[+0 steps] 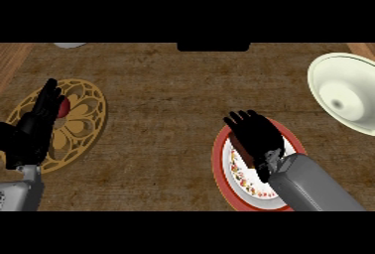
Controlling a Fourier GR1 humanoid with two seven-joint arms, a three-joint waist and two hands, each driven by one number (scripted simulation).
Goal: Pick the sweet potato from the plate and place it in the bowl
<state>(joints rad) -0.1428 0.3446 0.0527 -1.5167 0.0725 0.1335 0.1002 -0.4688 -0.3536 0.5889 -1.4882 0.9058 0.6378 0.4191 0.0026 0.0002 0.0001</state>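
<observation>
Nearest to me, the right hand (255, 136) lies over the red-rimmed plate (219, 163), fingers pointing toward the far side and held out nearly straight, tips over the plate's far rim. I cannot tell whether they close on anything. I see only part of the sweet potato from here; the hand covers the rest of it. I note a cream bowl (348, 94) at the far right, well apart from the plate, with nothing visible inside. At the left edge, the left hand (36, 124) rests with straight fingers over a gold openwork trivet (81, 124), a small red object (64, 107) just beside its fingers.
</observation>
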